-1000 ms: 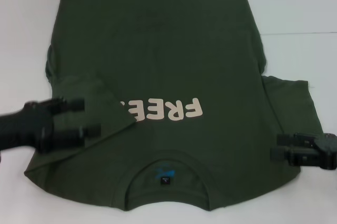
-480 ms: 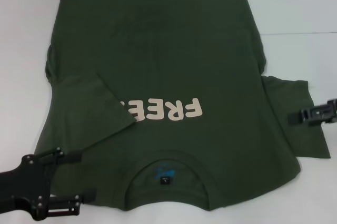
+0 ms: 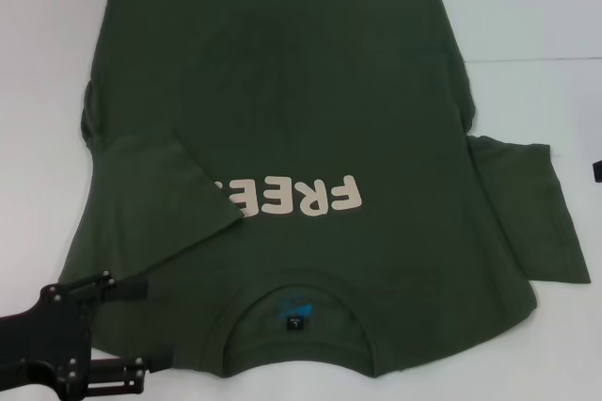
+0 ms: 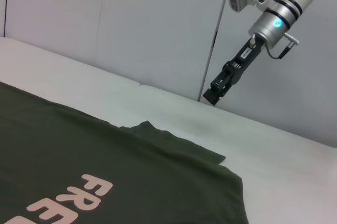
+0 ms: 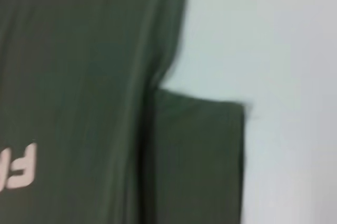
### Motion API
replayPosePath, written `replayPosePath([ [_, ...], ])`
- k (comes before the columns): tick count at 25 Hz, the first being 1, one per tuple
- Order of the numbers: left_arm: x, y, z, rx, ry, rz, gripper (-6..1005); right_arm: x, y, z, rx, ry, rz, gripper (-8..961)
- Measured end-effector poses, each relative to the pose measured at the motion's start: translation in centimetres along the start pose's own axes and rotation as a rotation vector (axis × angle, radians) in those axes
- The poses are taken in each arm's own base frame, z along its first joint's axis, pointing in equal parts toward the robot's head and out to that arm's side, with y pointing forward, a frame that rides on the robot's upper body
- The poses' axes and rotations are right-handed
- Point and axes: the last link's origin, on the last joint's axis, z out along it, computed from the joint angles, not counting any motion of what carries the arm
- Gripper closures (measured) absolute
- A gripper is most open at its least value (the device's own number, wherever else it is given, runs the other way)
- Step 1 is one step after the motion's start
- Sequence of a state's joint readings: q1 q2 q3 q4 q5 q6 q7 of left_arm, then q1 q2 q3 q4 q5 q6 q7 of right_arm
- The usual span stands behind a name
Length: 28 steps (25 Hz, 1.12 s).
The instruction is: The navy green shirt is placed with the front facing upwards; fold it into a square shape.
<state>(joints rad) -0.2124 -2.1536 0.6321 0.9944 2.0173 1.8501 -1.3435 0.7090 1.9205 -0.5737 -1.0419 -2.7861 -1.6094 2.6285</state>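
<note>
The navy green shirt (image 3: 310,109) lies flat on the white table, front up, collar (image 3: 235,330) and black neck tag (image 3: 295,323) nearest me. Its left sleeve (image 3: 169,194) is folded in over the chest and covers the end of the cream lettering (image 3: 315,196). The right sleeve (image 3: 527,217) is spread out flat, as the right wrist view shows (image 5: 200,155). My left gripper (image 3: 132,333) hovers open at the shirt's near left shoulder, holding nothing. Only a dark tip of my right gripper (image 3: 596,170) shows at the right edge. The left wrist view shows the right gripper (image 4: 217,90) raised above the table.
The bare white table (image 3: 527,15) surrounds the shirt on all sides. A pale wall (image 4: 131,24) stands behind the table's far edge.
The left gripper drew back to the near left corner. The right gripper pulled away to the right, nearly leaving the head view.
</note>
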Motion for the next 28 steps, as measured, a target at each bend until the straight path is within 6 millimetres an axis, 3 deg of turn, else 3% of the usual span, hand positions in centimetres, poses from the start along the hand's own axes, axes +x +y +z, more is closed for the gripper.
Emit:
replayPosePath([
  [19,0.0,0.1,0.5,-0.006,0.020,0.008,86,1.2,0.0,5.0,0.004,0.059,0.033,41],
  [28,0.0,0.0,0.6,-0.008,0.022,0.006,86,1.5,0.4,6.3,-0.002,0.049,0.035,41],
])
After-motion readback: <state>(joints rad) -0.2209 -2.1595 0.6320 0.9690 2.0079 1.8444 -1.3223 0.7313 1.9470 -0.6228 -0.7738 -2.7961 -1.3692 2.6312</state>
